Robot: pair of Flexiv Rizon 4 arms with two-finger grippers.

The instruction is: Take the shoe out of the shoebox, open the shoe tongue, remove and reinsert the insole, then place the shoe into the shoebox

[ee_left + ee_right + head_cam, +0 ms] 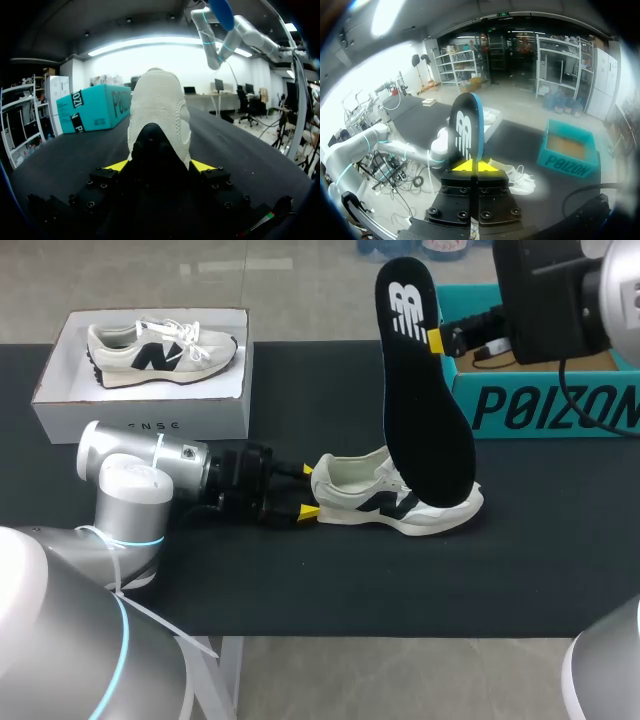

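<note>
Reinsertion step: insole [425, 410] clamped in right tool [436, 340], hanging above the shoe [395, 502]. Shoe's heel clamped in left tool [307, 492], on the table [300, 580]. Next, probably: feed insole toe-first into the opening.

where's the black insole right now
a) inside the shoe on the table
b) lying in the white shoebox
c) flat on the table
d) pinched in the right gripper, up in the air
d: the right gripper is shut on the edge of the black insole, holding it upright above the shoe on the table.
</note>
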